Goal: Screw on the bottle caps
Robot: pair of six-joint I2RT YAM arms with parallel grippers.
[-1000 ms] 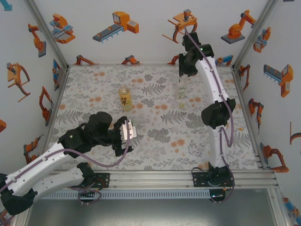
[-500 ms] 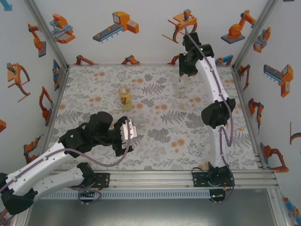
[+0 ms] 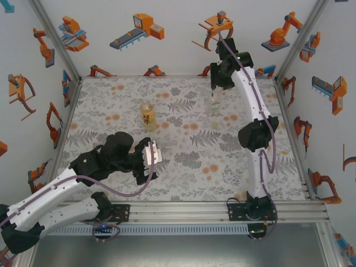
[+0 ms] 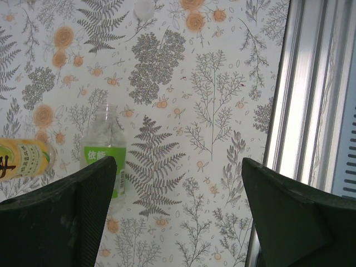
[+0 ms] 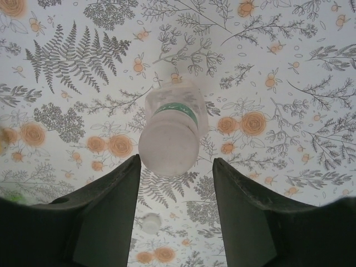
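Note:
A clear bottle with a green label stands upright at the back right of the table. Its whitish cap sits on its neck. My right gripper hangs straight above it, open, with both fingers a little apart from the cap's sides. A second bottle cap lies loose on the mat. The amber bottle with a yellow label stands mid-table. My left gripper hovers well above the table at the front left, open, with nothing between its fingers. Its wrist view shows the amber bottle, another clear bottle lying uncapped and a loose cap.
The table carries a floral mat ringed by white walls with robot stickers. An aluminium rail runs along the near edge, right beside my left gripper. Open mat lies between two of the bottles, and a third bottle lies in front of them.
My right gripper has opened off the clear bottle's cap. The left arm has stayed where it was.

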